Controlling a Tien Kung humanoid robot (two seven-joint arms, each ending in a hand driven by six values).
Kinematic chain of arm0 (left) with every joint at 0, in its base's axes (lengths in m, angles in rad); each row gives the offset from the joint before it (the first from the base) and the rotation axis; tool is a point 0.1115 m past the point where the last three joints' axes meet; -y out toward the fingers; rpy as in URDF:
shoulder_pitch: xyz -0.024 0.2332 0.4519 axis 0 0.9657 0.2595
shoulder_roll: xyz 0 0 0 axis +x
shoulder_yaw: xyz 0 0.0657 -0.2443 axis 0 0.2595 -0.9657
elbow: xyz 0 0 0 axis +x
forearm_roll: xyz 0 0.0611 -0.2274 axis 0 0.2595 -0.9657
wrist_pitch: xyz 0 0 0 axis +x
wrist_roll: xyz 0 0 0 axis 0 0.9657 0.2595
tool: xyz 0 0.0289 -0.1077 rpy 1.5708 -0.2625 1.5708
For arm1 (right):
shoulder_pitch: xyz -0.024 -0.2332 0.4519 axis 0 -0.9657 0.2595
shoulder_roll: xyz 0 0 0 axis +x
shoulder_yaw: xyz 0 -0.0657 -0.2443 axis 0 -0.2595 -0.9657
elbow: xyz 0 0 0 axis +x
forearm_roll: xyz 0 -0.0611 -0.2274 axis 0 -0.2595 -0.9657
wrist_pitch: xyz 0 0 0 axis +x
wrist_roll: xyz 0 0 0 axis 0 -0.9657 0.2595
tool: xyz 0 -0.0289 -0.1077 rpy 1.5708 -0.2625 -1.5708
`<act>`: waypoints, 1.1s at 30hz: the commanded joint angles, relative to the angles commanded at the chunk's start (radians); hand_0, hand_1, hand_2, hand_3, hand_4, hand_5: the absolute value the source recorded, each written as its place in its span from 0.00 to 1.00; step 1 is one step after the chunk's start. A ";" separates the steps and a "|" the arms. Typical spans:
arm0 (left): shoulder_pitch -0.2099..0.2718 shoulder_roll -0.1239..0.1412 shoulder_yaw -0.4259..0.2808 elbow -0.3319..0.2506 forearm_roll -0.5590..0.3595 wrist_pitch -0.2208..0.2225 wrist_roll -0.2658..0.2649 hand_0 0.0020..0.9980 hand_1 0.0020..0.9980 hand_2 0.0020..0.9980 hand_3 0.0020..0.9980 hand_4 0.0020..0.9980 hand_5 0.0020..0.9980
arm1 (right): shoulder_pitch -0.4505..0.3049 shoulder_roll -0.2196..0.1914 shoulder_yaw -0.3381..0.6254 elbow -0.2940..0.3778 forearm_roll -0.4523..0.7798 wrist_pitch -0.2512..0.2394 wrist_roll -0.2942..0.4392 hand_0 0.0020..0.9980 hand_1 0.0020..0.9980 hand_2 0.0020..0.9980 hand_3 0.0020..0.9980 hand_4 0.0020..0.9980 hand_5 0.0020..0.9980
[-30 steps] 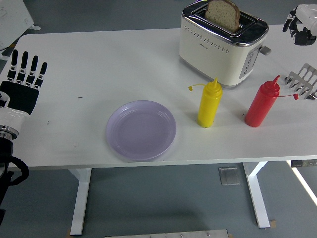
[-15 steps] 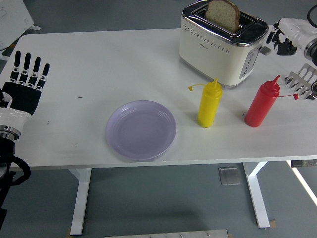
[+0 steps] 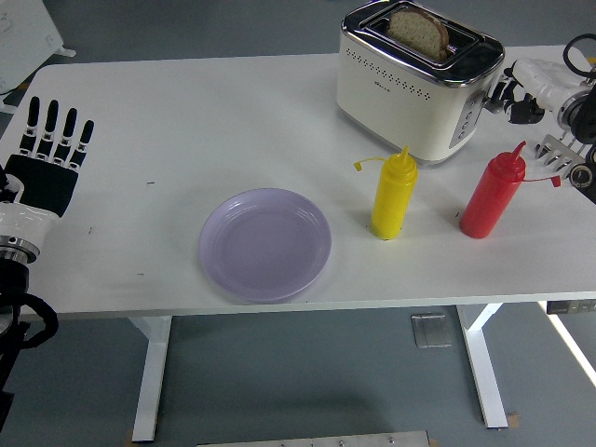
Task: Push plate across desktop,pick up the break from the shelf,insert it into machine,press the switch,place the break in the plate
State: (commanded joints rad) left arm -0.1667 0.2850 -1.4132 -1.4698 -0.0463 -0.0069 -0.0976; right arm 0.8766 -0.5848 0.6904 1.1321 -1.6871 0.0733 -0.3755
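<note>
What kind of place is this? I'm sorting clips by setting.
Probably a lab test bench staged as a breakfast counter: a bare white table on a grey floor, holding a toaster with bread and a lilac plate.

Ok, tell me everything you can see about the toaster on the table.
The cream two-slot toaster with shiny chrome top stands upright at the white table's far right. A slice of brown bread sticks up out of one slot. The end facing the right hand carries small buttons and the lever; the fingers are at that lever. The yellow squeeze bottle stands just in front, apart.
</note>
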 joint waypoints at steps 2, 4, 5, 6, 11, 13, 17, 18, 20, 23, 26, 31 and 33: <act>0.000 0.000 0.000 0.000 0.000 0.000 -0.001 0.78 0.72 0.67 0.69 0.71 1.00 | -0.002 0.003 -0.005 -0.007 0.002 -0.004 0.003 0.45 0.33 0.61 0.52 0.13 0.00; 0.000 0.000 0.000 -0.001 0.001 0.000 -0.001 0.78 0.72 0.67 0.69 0.71 1.00 | -0.004 0.005 -0.008 -0.011 0.004 -0.007 0.006 0.45 0.33 0.61 0.52 0.13 0.00; 0.000 0.000 0.000 -0.001 0.001 0.000 -0.001 0.78 0.72 0.67 0.69 0.71 1.00 | -0.005 0.007 -0.010 -0.014 0.005 -0.009 0.007 0.45 0.33 0.61 0.52 0.13 0.00; 0.000 0.000 0.000 -0.001 0.001 0.000 -0.002 0.78 0.72 0.67 0.69 0.71 1.00 | -0.006 0.009 -0.012 -0.016 0.005 -0.012 0.009 0.45 0.33 0.61 0.52 0.13 0.00; -0.001 -0.001 0.000 -0.002 0.003 0.001 -0.003 0.78 0.72 0.67 0.69 0.71 1.00 | -0.012 0.019 -0.025 -0.026 0.006 -0.021 0.016 0.45 0.33 0.60 0.52 0.14 0.00; -0.001 -0.001 0.000 -0.002 0.003 0.002 -0.004 0.78 0.72 0.67 0.69 0.71 1.00 | -0.014 0.023 -0.030 -0.029 0.007 -0.025 0.019 0.45 0.33 0.60 0.52 0.14 0.00; -0.003 -0.001 0.000 -0.002 0.004 0.003 -0.006 0.78 0.72 0.67 0.69 0.71 1.00 | -0.015 0.029 -0.037 -0.038 0.011 -0.036 0.027 0.45 0.33 0.60 0.52 0.14 0.00; -0.004 -0.002 0.000 -0.001 0.004 0.003 -0.006 0.78 0.72 0.67 0.69 0.71 1.00 | -0.014 0.029 -0.040 -0.040 0.013 -0.039 0.030 0.45 0.33 0.60 0.52 0.14 0.00; -0.004 -0.002 -0.001 0.000 0.004 0.003 -0.007 0.78 0.72 0.67 0.69 0.71 1.00 | -0.015 0.029 -0.045 -0.044 0.017 -0.045 0.035 0.45 0.33 0.60 0.52 0.14 0.00; -0.004 -0.002 -0.001 0.002 0.003 0.003 -0.008 0.78 0.72 0.67 0.69 0.71 1.00 | -0.015 0.028 -0.051 -0.049 0.023 -0.056 0.044 0.45 0.33 0.60 0.52 0.14 0.00; -0.004 -0.003 -0.002 0.003 0.001 0.002 -0.007 0.78 0.72 0.67 0.69 0.71 1.00 | -0.017 0.030 -0.061 -0.056 0.031 -0.085 0.062 0.47 0.34 0.60 0.52 0.13 0.00; -0.003 -0.003 -0.003 0.002 -0.002 0.000 -0.005 0.78 0.72 0.67 0.69 0.71 1.00 | -0.021 0.030 -0.065 -0.058 0.036 -0.112 0.077 0.47 0.34 0.60 0.52 0.13 0.00; -0.003 -0.003 -0.003 0.001 -0.003 0.000 -0.004 0.78 0.72 0.67 0.69 0.71 1.00 | -0.023 0.028 -0.058 -0.054 0.033 -0.115 0.078 0.47 0.34 0.60 0.52 0.14 0.00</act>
State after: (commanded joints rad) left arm -0.1701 0.2820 -1.4164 -1.4683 -0.0493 -0.0072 -0.1016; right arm 0.8541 -0.5570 0.6323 1.0782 -1.6540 -0.0419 -0.2973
